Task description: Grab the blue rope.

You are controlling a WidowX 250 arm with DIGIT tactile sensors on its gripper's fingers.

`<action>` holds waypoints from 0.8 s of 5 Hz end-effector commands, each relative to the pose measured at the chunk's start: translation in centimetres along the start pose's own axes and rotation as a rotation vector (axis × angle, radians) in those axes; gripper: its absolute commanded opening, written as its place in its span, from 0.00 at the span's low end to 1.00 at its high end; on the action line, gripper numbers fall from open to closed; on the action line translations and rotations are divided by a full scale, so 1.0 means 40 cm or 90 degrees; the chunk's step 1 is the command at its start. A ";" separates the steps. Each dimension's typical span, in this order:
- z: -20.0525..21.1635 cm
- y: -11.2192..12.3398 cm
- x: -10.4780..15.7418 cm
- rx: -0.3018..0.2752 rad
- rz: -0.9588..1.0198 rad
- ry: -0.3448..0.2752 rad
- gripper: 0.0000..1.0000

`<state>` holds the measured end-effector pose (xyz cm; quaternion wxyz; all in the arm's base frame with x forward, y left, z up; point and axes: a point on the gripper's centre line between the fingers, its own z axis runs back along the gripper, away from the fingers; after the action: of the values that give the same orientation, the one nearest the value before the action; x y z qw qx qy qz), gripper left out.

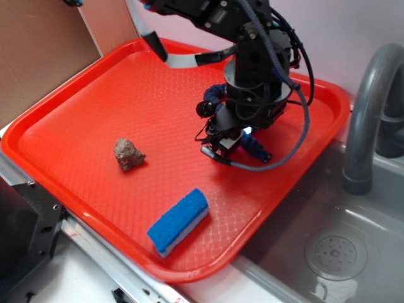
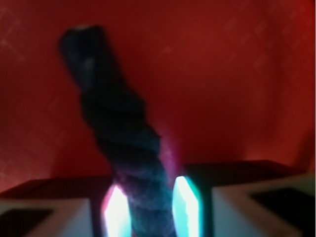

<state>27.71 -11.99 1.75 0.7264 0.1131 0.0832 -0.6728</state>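
Exterior view: a red tray (image 1: 76, 126) fills most of the frame, with a grey sink (image 1: 341, 252) and a faucet (image 1: 366, 120) at the right. The arm comes in from the top and its gripper (image 1: 235, 136) is low over the tray, right of centre. The blue rope (image 1: 252, 146) lies under it; one end shows at the gripper's upper left, the other at its lower right. A brown rock (image 1: 129, 154) sits left of centre, well apart from the gripper. A blue sponge (image 1: 178, 221) lies near the tray's lower edge.

Wrist view: the picture is blurred. The rope (image 2: 118, 128) runs from the upper left down to the bottom centre, passing between two glowing fingers (image 2: 186, 205). The fingers stand close on either side of it and appear to touch it; whether they clamp it firmly I cannot tell.
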 end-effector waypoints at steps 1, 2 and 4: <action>0.014 -0.036 -0.014 -0.010 0.167 -0.009 0.00; 0.089 -0.037 -0.094 0.049 0.347 -0.024 0.00; 0.200 -0.066 -0.199 0.010 0.670 -0.029 0.00</action>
<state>23.99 -5.25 10.25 0.9609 0.1368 0.0328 -0.2386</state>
